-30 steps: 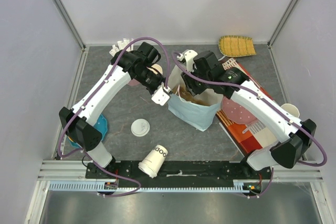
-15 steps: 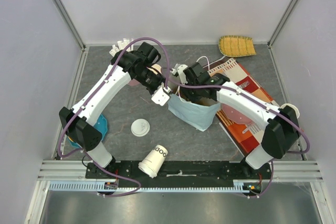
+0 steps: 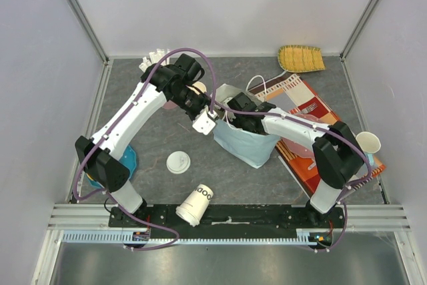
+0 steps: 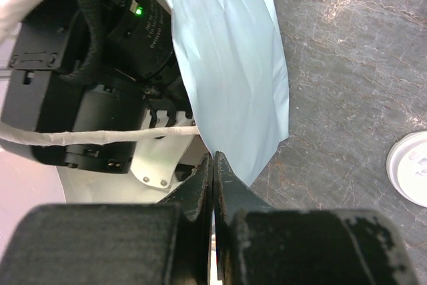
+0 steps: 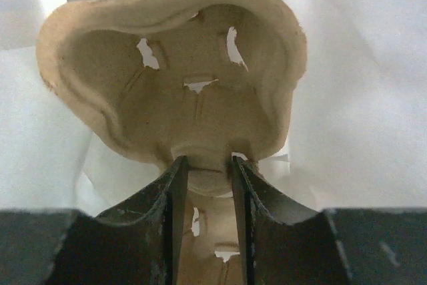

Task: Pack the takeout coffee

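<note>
1. Standing well to the right of the paper bag (image 3: 248,143), at the outer edge of the patterned mat (image 3: 313,105), the takeout coffee (image 3: 368,141) appears to rest upright on the counter (image 3: 227,178), not yet packed. Its lid is too small to confirm.
2. The right arm (image 3: 293,128) folds back from the bag, and its elbow sits near the coffee. A careless swing on the way out could tip the cup.
3. Inside the bag, the right fingers (image 5: 257,225) pinch a ridge of the pulp carrier (image 5: 173,78), whose wells show empty. If the carrier is released tilted, a cup set in it could lean and spill.
4. At the bag's left rim, the left fingers (image 4: 230,198) are pressed together, apparently nipping the paper edge to keep the mouth open. A slip would let the mouth sag onto the right arm, and a hard tug could tear the paper or topple the bag.
5. The bag's cord handle (image 4: 100,137) runs close past the right wrist, so a withdrawal could snag it.
6. In front of the bag to its left lie a loose lid (image 3: 178,162) and a cup stack (image 3: 195,203) on its side. A woven tray (image 3: 301,58) sits behind to the right. None of these blocks the path; only the mat, a pink plate, cutlery and the right arm lie between the bag and the coffee.
</note>
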`<state>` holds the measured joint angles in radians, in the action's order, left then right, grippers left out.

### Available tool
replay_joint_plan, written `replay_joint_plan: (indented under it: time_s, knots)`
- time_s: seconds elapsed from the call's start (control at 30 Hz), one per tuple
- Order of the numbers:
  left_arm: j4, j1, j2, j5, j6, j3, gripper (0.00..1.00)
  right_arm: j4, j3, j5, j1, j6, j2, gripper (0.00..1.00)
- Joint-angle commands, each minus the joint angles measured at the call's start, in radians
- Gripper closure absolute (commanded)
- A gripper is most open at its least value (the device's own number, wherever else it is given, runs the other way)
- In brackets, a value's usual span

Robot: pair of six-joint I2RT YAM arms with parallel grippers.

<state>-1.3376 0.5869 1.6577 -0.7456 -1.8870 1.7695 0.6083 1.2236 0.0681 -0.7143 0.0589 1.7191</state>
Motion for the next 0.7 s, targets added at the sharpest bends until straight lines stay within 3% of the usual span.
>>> replay_joint_plan:
  time_s: [0.0, 0.2, 0.4, 0.67]
  knots:
    - [-0.199, 0.004, -0.016, 0.018, -0.037, 0.007, 0.98, -0.004, -0.039, 0.015, -0.002, -0.016, 0.046, 0.59]
    - [-0.199, 0.004, -0.018, 0.022, -0.037, 0.01, 0.98, 0.005, -0.044, 0.018, 0.001, -0.027, 0.057, 0.59]
    - [-0.199, 0.004, -0.015, 0.022, -0.04, 0.008, 0.98, 0.068, 0.068, 0.007, -0.002, -0.014, 0.002, 0.56]
    - [-0.198, 0.004, -0.018, 0.022, -0.043, 0.005, 0.98, 0.105, 0.215, -0.037, -0.008, -0.004, -0.11, 0.33]
